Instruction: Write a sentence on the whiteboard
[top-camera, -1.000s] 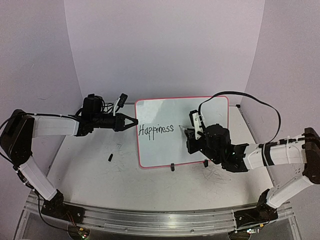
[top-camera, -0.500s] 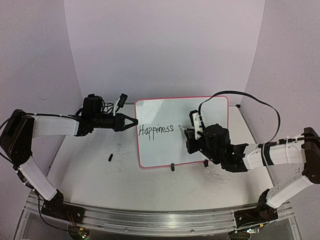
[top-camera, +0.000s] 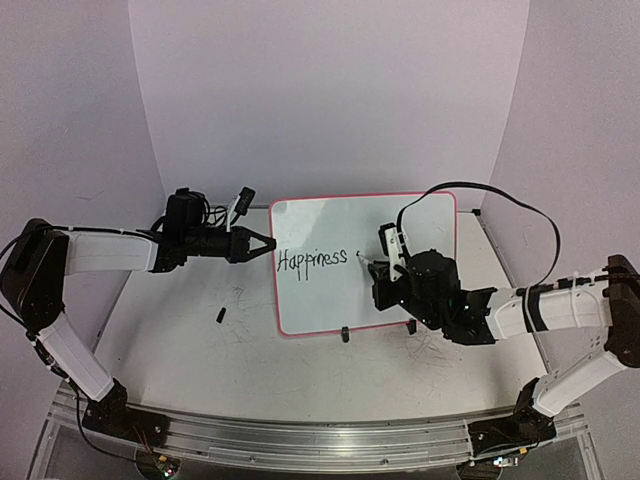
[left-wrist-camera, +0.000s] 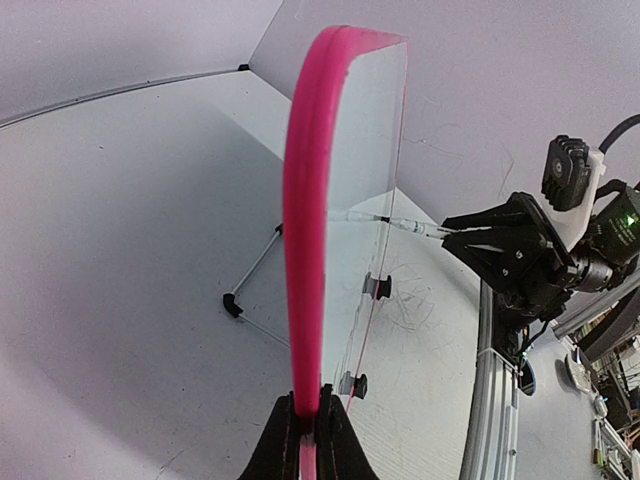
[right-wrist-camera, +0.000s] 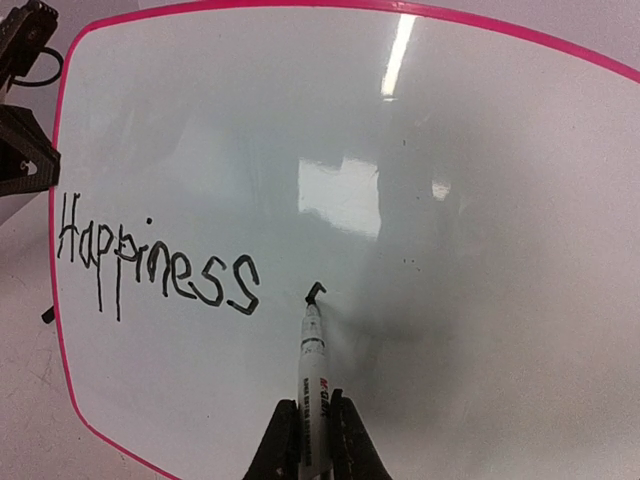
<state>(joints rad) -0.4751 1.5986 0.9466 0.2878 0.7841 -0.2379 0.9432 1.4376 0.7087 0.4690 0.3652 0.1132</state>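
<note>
1. White table (top-camera: 180, 350); faint grey scribbles on its top.
2. Pale lilac back wall (top-camera: 330, 90) behind the table; angled side panels (top-camera: 60, 120) flank the table.
3. Aluminium rail (top-camera: 300, 432) along the table's near edge.
4. Light even, diffuse.

You're looking at a white whiteboard (right-wrist-camera: 480, 300) with a pink-red rim (left-wrist-camera: 305, 200), its sentence (right-wrist-camera: 160, 270) in thin black strokes; your marker (right-wrist-camera: 313, 370) is white with red and black print, the 2 clip feet (top-camera: 345, 335) black.
</note>
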